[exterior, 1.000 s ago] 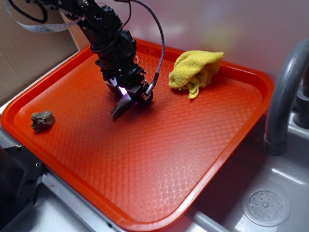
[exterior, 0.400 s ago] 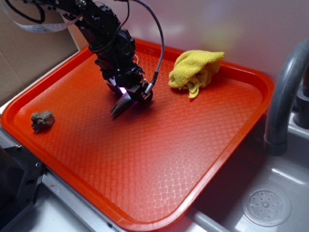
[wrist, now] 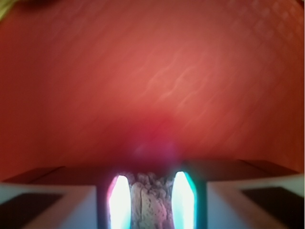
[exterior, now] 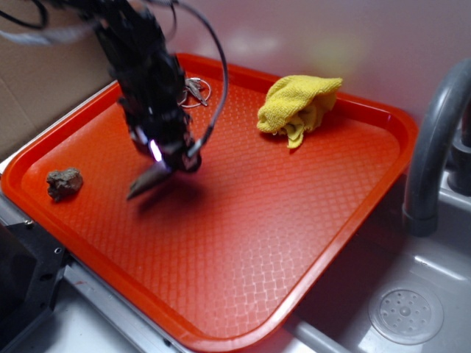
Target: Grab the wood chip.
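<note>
The gripper [exterior: 163, 163] is seen clamped on the wood chip [exterior: 148, 180], a rough, tapered brown-grey sliver that juts down and to the left from the jaws. In the wrist view the wood chip [wrist: 150, 202] is shown pinched between two glowing fingers [wrist: 119, 202], its pitted grain visible, with little gap left between them. The chip is held above the orange tray [exterior: 243, 243], a plastic surface embossed with a diamond pattern. A lumpy grey-brown rock [exterior: 64, 182] lies to the left on the tray. A metal key ring [exterior: 195, 90] rests behind the arm, and a crumpled yellow cloth [exterior: 298, 107] is found near the far rim.
</note>
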Robot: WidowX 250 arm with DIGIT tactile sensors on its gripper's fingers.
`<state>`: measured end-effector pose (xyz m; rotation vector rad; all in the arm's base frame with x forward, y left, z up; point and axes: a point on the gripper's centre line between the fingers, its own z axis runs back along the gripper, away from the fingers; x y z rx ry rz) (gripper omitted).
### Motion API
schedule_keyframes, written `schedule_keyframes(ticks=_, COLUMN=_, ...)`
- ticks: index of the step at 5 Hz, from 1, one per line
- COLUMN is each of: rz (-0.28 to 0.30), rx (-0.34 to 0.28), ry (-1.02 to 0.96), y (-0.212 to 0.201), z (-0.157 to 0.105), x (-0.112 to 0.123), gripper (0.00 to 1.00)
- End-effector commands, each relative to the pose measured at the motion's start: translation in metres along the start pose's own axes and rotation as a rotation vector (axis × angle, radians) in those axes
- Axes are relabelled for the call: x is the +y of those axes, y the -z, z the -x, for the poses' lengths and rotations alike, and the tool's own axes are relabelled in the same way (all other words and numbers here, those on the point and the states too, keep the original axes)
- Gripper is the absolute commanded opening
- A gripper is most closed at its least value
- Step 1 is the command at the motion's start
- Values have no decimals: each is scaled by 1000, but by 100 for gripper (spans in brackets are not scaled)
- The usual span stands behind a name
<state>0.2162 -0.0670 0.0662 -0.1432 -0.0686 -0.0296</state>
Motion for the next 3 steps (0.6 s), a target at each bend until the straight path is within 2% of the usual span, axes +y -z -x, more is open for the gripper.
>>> schedule_keyframes(ticks=1, rz=118, rx=-140, ry=14, y=-112, z=-22, x=-45, gripper=0)
schedule_keyframes(ticks=2, rz=93, rx=-171, ry=-3, y=-134, z=-25, x=-41, gripper=0)
schedule_keyframes(ticks=3, rz=91, rx=-174, ry=-26, y=-133, z=-29, x=-36, gripper=0)
